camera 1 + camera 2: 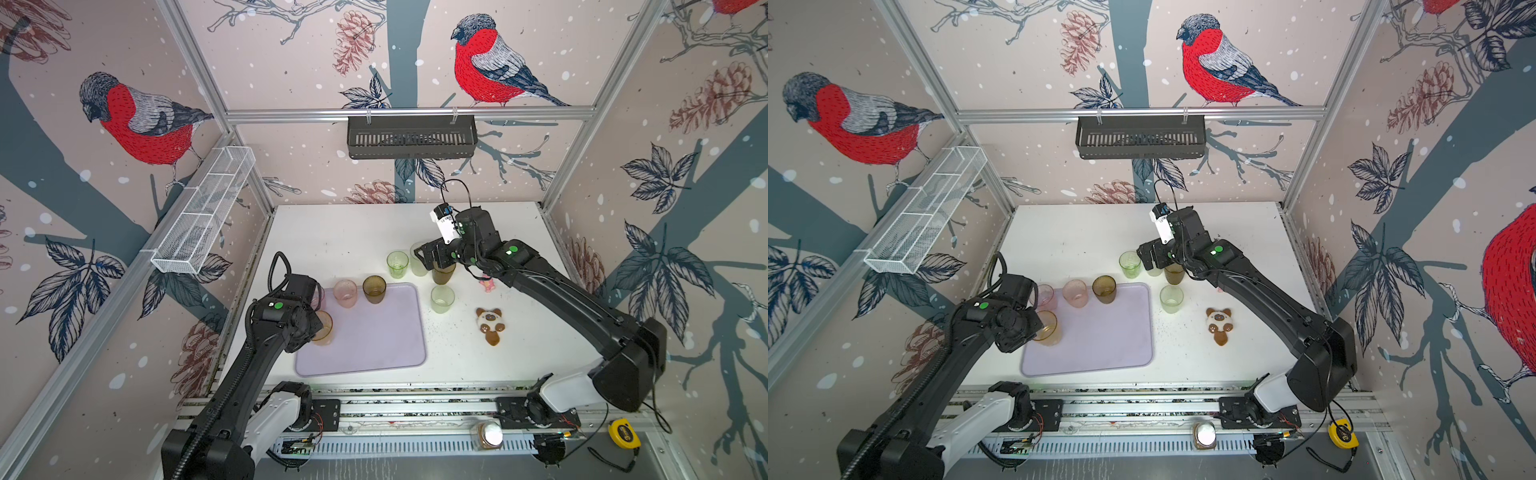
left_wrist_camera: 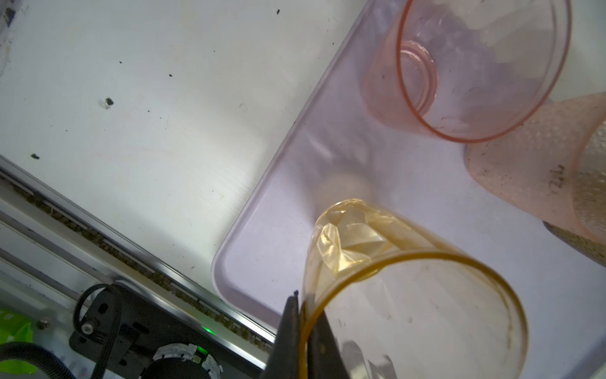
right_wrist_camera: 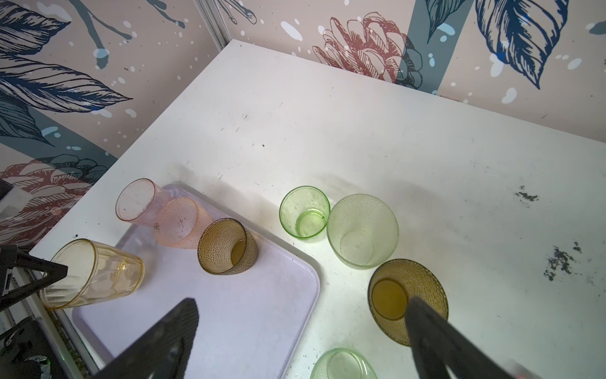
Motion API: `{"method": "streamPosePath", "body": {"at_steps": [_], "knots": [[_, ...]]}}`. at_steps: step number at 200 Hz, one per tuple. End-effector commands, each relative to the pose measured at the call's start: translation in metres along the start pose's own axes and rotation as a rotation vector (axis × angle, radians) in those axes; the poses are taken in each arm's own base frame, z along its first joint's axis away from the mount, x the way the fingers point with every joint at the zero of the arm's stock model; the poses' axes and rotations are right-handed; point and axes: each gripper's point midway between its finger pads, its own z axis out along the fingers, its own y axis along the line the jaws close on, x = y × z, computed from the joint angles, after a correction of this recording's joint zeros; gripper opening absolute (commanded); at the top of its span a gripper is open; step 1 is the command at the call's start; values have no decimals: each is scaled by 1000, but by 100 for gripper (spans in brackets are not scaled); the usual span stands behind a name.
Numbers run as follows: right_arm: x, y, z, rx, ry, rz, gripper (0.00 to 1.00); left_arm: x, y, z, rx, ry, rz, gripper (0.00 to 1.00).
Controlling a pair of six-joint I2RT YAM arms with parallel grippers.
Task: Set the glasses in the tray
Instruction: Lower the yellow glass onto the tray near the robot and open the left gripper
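The lavender tray (image 1: 374,349) (image 3: 236,315) lies front left on the white table. My left gripper (image 2: 303,315) is shut on the rim of the amber glass (image 2: 410,295) (image 1: 324,329), which tilts over the tray's left edge. Two pink glasses (image 1: 345,293) (image 3: 134,205) and a brown glass (image 1: 374,289) stand along the tray's far edge. Right of the tray stand a green glass (image 1: 397,264), a frosted pale glass (image 3: 362,229), a brown-olive glass (image 3: 398,295) and a light green glass (image 1: 441,298). My right gripper (image 3: 301,302) (image 1: 426,255) hovers open over them, holding nothing.
A bear toy (image 1: 489,324) and a small pink toy (image 1: 486,284) lie right of the glasses. A white-lidded jar (image 1: 488,436) and a yellow tape measure (image 1: 623,434) sit by the front rail. A black basket (image 1: 411,137) and a white mesh basket (image 1: 203,212) hang on the walls.
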Motion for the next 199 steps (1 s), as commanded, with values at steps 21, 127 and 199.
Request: {"method": "streamPosePath", "body": {"at_steps": [21, 127, 199], "knots": [[-16, -9, -9, -17, -66, -7, 100, -4, 10, 4, -56, -21, -100, 0], [-14, -21, -7, 18, -54, -54, 100, -2, 19, 10, -105, -26, -178, 0], [-15, -24, -8, 19, -59, -51, 100, 1, 21, 12, -112, -19, -197, 0]]}}
